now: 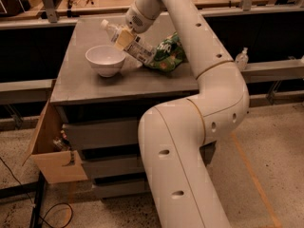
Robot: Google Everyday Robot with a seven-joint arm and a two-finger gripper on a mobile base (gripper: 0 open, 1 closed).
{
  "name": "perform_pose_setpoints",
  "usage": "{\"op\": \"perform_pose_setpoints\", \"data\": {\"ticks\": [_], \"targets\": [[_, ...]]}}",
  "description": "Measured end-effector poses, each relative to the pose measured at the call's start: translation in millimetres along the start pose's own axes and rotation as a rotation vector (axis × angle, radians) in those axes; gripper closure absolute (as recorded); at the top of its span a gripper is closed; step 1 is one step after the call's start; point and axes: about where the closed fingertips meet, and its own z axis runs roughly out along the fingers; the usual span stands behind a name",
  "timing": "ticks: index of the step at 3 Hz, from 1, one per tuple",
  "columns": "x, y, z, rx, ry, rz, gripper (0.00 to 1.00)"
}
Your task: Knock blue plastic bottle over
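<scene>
One large white robot arm [199,127] is seen arching up from the floor and over a grey metal table [90,82]. A brown cardboard box [52,148] is hung open at the table's left side. A green crinkled snack bag [167,56] is laid on the tabletop, with a white round bowl [105,61] to its left. The slim blue plastic bottle [141,52] is tilted between them, its white cap pointing up and left above the bowl. The gripper [124,38] is pressed against the bottle's upper part; how far it is opened cannot be told. A small clear pump-top bottle [241,58] is stood on the right ledge.
</scene>
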Motion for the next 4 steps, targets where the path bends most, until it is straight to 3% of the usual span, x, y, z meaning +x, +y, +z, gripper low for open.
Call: {"op": "perform_pose_setpoints", "data": {"ticks": [1,2,3,4], "targets": [[0,0,0,0.000,0.000,0.000,0.59],[6,-12,-7,0.049,0.009,0.042,0.28],[7,-19,-15,0.080,0.010,0.053,0.04],[1,-27,-29,0.130,-0.005,0.064,0.00]]}}
